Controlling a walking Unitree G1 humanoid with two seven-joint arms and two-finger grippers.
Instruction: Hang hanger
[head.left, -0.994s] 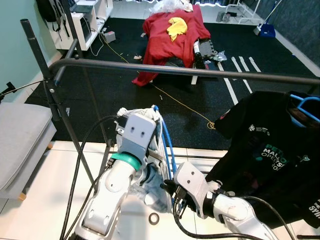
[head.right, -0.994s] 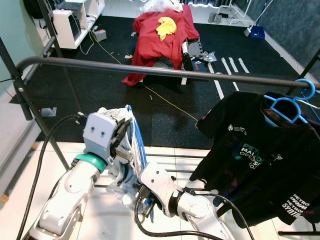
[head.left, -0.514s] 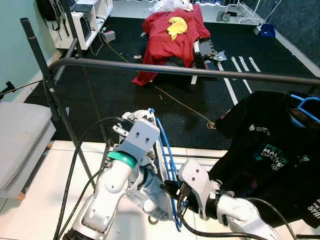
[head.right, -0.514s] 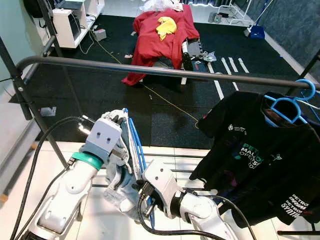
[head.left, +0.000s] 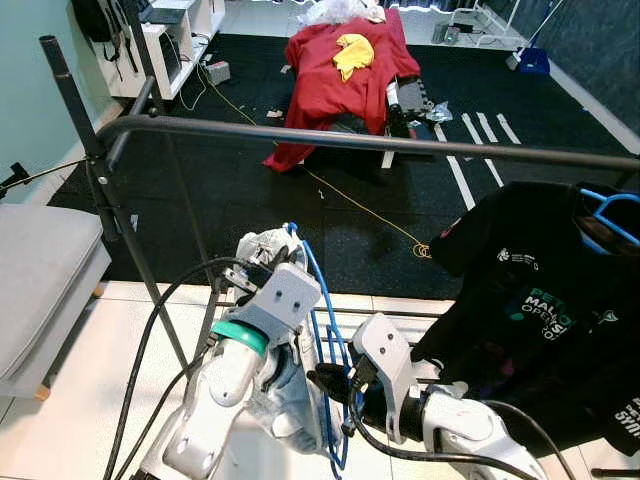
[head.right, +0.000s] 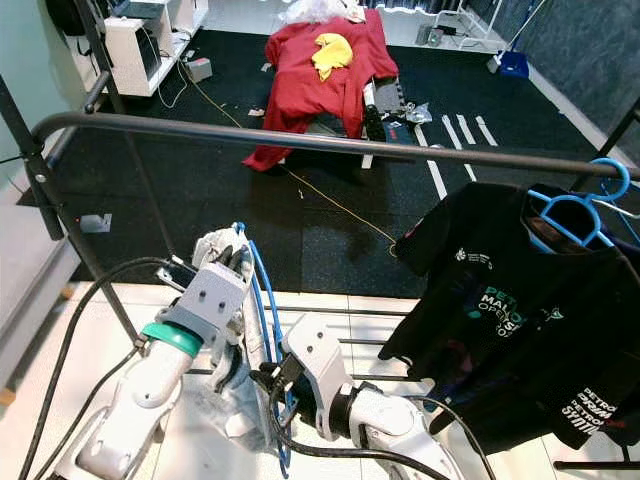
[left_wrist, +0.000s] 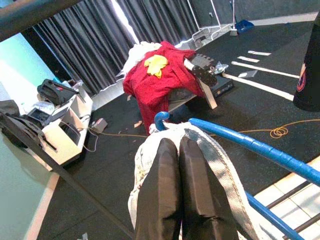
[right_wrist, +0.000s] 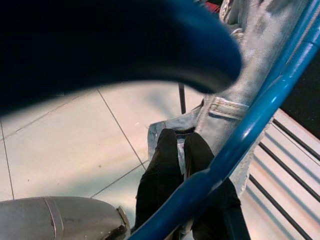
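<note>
The blue hanger (head.left: 318, 330) is low down, below the long dark rail (head.left: 330, 140) and not on it. Pale jeans (head.left: 280, 400) are draped over it. The left claw (left_wrist: 181, 150) is pinched together on the jeans at the top of the hanger, right by the small blue hook (left_wrist: 160, 119). The right claw (right_wrist: 177, 150) is lower, down by the white floor tiles (head.left: 90, 340). Its two black fingers are closed on the edge of the jeans, and a blue hanger bar crosses right in front of them.

The rail runs across the room above both arms. A big stretch of it is bare, from the left pole (head.left: 95, 170) all the way over to the black shirt (head.left: 545, 310). That shirt hangs at the far right end on another blue hanger (head.right: 570, 205).

Past the rail is black floor (head.left: 250, 200) with a yellow cord (head.left: 370, 215) on it. Farther back a red cloth (head.left: 345, 65) covers something. A grey cushion (head.left: 40, 270) sits by the left edge.
</note>
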